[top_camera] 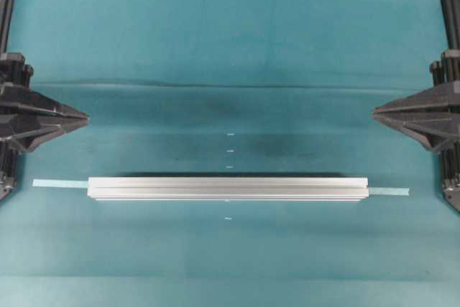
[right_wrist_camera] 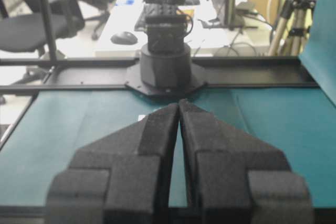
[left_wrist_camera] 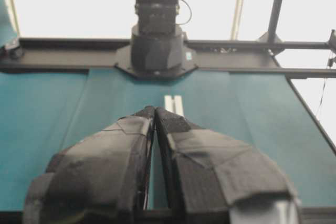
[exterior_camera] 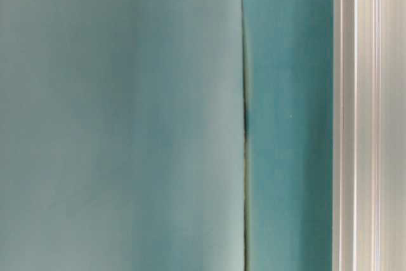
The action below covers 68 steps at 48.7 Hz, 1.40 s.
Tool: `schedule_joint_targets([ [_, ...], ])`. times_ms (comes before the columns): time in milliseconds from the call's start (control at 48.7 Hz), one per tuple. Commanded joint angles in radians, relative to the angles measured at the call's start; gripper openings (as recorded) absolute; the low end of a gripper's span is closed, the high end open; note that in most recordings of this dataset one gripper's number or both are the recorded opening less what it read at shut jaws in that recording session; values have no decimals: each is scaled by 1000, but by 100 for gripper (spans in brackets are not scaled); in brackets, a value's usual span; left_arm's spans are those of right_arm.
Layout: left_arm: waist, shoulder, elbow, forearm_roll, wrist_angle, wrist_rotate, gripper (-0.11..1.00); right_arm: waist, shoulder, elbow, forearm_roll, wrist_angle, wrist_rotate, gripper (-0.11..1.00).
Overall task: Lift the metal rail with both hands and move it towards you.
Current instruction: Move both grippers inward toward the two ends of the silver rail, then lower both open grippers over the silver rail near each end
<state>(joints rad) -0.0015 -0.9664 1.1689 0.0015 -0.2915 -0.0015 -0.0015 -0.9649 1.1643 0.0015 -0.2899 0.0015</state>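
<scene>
The metal rail [top_camera: 228, 188] is lying flat across the desk [top_camera: 230, 41] — untouched. The left gripper [top_camera: 85, 116] and right gripper [top_camera: 375, 112] are hovering at opposite edges, both slightly open, grasping nothing.

Left hand [top_camera: 86, 116] fingertips slightly apart, empty, right hand [top_camera: 374, 112] likewise, facing inward

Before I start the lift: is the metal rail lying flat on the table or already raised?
Lying flat. The metal rail rests on the teal table, both grippers well away.
</scene>
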Motion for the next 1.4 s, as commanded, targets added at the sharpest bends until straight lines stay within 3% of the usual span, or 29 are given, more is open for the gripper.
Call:
schedule_joint_targets([
  [0,-5,9,-41,6,55,-38,14,-3,6,-12,9,-3,11,14],
  [82,-5,14,-72,11,155,-69,5,-5,8,-35,61,57,23,6],
  [205,-5,15,-132,12,341,-87,-5,-5,12,-86,91,239,67,-3],
  [308,-3,26,-189,14,462,-87,-5,-8,48,-173,94,454,124,-3],
  [451,-5,80,-264,14,586,-87,-5,-8,129,-270,92,689,137,-3],
  [821,-5,310,-416,12,813,-87,-5,-6,428,-472,92,1115,138,-3],
  [1128,-6,459,-508,14,983,-86,-6,15,637,-604,78,1305,129,-3],
  [1375,-8,502,-538,17,999,-81,-6,34,687,-618,72,1301,127,-3],
])
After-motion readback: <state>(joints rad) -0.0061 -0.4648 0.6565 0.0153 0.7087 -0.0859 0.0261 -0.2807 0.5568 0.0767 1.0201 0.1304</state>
